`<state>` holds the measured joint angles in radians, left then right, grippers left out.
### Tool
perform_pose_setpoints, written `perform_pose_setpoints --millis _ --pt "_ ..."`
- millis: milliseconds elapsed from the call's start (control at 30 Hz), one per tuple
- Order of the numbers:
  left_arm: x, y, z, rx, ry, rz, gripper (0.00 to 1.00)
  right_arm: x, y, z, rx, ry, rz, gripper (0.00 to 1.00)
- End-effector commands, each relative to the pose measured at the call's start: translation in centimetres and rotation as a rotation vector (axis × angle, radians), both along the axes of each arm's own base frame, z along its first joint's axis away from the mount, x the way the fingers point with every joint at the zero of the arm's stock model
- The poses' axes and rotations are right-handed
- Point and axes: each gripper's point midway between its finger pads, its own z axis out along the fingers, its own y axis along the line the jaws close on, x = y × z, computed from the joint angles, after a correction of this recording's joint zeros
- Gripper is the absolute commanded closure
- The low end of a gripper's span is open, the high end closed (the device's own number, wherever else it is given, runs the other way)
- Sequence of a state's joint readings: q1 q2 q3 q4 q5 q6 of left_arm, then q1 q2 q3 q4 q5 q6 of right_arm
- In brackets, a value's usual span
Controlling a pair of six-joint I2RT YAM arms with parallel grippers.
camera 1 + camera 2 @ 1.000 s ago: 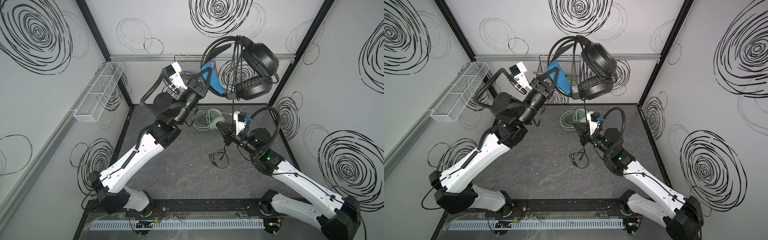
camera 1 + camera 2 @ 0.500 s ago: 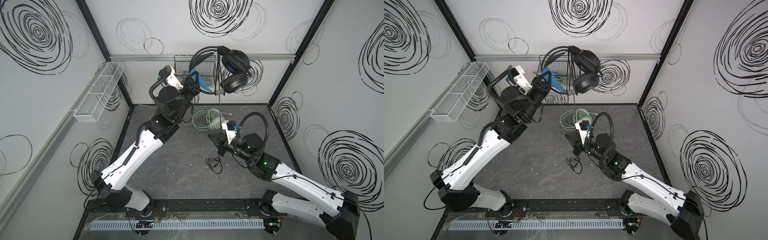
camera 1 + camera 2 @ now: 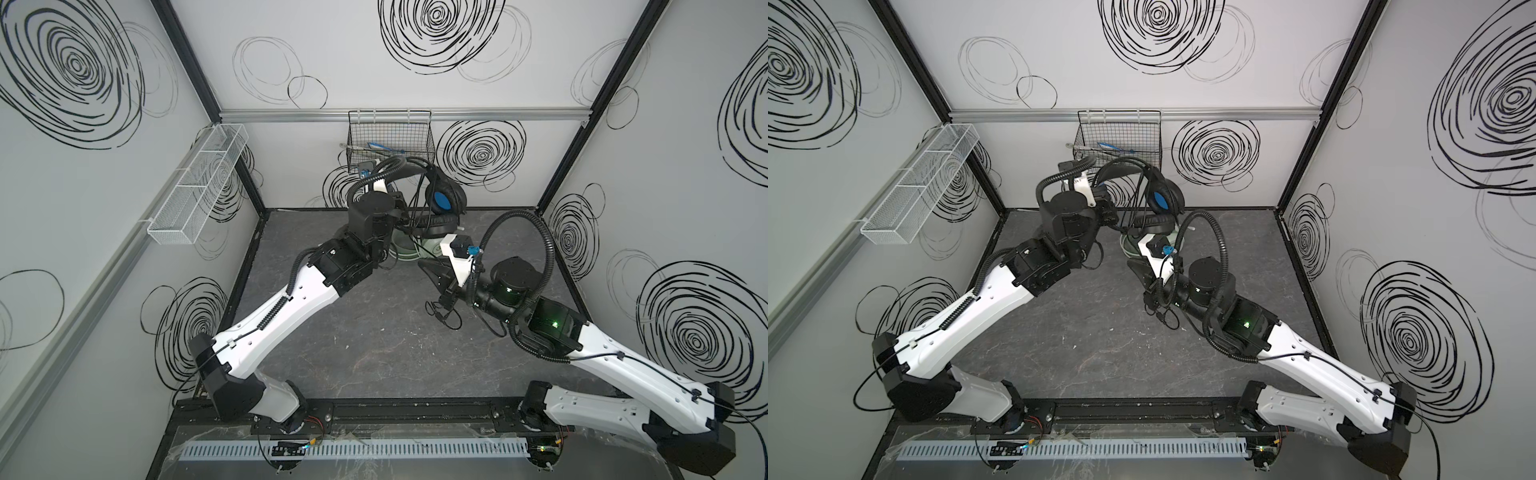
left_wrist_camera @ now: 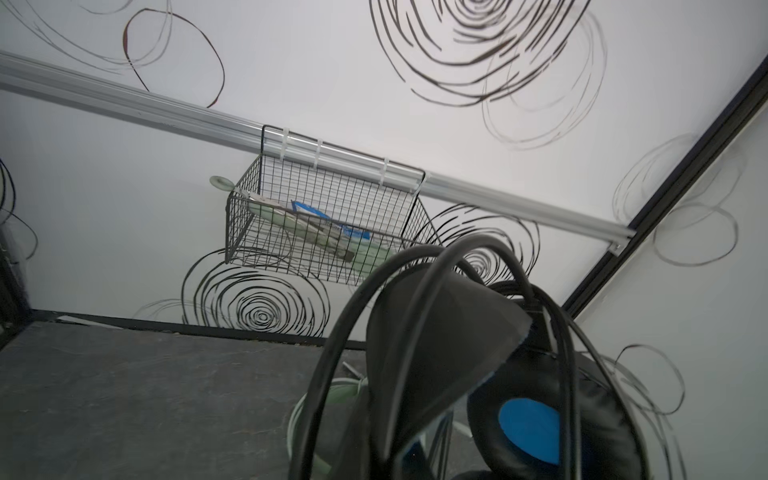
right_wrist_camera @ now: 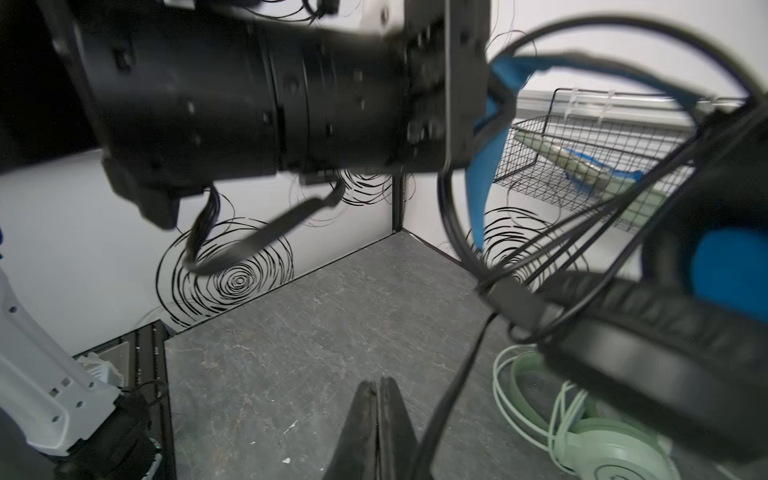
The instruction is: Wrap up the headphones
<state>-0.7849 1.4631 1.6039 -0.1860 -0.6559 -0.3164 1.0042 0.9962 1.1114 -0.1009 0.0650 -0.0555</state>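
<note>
Headsets sit at upper centre in both top views: the black headset [image 3: 441, 199] hangs clear of the floor [image 3: 374, 340] at the left arm's [image 3: 291, 299] tip, and the mint headset [image 3: 430, 246] lies under it. The right gripper [image 3: 426, 266] points at them from right of centre.

Left wrist view: its blue-lined earcup fills the lower right, with the wire basket [image 4: 324, 232] mid-frame.

Right wrist view: the left gripper [image 5: 494, 106], upper centre, is clamped on the blue headband. At bottom centre the right gripper's jaws are pressed together, and the black cord [image 5: 453, 395] runs just beside them.
</note>
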Motion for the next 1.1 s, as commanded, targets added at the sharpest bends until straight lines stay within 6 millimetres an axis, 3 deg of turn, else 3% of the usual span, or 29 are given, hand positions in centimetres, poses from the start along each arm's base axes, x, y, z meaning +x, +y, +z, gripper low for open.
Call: perform_pose_setpoints --millis 0,200,567,800,933,1067 --pt "-0.8 2.5 1.5 0.148 -0.048 0.053 1.00 0.1 -1.5 2.5 -0.099 -0.136 -0.049 0.91" --pt "-1.9 1.8 -1.8 0.264 0.045 -0.055 1.00 2.3 -3.7 3.3 -0.294 -0.304 -0.200 0.90" --pt "-4.1 0.7 -4.2 0.337 0.141 -0.251 1.00 5.2 -6.1 2.8 -0.563 -0.475 -0.350 0.88" --pt "-5.7 -0.4 -4.5 0.277 0.216 -0.435 1.00 8.2 -10.8 4.0 -0.548 -0.472 -0.489 0.82" --pt "-7.0 -1.1 -4.5 0.224 0.245 -0.531 1.00 8.8 -11.7 4.7 -0.513 -0.478 -0.522 0.78" --pt "-8.7 -2.1 -3.9 0.046 0.247 -0.710 1.00 9.6 -12.5 5.0 -0.462 -0.463 -0.560 0.77"
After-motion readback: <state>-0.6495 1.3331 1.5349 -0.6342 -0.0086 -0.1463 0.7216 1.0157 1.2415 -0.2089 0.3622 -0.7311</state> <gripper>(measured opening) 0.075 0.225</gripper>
